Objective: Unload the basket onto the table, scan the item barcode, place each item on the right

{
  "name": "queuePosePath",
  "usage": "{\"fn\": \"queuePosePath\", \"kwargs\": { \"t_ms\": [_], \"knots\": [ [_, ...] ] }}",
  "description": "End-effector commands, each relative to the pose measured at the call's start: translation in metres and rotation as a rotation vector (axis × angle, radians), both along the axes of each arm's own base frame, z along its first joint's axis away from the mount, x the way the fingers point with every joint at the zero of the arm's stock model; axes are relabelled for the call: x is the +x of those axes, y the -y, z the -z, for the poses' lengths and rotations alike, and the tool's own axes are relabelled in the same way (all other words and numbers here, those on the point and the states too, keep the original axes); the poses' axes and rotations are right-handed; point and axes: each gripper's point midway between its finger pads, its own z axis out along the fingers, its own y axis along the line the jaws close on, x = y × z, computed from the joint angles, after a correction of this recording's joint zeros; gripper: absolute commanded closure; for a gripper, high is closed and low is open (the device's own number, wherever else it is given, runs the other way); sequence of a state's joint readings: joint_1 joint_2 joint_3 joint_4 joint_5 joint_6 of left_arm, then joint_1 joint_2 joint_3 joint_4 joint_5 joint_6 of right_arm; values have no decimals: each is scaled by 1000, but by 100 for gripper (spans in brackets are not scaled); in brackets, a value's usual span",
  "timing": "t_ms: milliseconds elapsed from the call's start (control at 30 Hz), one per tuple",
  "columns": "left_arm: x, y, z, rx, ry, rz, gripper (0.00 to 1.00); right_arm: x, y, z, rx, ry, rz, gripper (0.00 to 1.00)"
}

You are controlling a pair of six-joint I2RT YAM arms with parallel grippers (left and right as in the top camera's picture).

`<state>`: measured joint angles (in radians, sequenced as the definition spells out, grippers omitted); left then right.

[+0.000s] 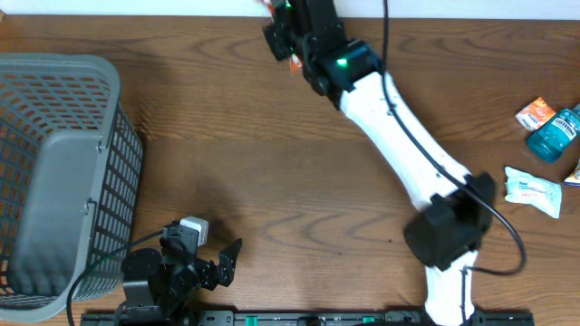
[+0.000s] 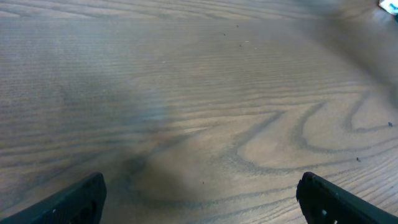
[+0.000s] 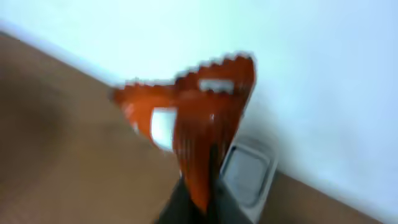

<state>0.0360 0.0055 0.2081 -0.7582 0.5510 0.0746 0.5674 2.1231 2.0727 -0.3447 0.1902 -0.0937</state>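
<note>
right wrist: orange packet is pinched in closed right gripper, pale box seen behind only here | left wrist: left gripper is spread wide above table | overhead: orange packet is largely hidden at far edge

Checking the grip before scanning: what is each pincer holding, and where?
The right pincer pinches the orange foil packet by one end; left pincer holds nothing.
</note>
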Motion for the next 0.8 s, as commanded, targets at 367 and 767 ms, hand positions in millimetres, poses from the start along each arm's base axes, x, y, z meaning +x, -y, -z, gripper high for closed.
{"fn": "queuePosePath", "kwargs": {
  "t_ms": [367,767],
  "knots": [
    [0,0,-1,-2,1,-3,2,104,50,30,-175,613,359,99],
    [0,0,-1,-2,1,-3,2,117,55,96,-252,478,346,99]
  ]
}}
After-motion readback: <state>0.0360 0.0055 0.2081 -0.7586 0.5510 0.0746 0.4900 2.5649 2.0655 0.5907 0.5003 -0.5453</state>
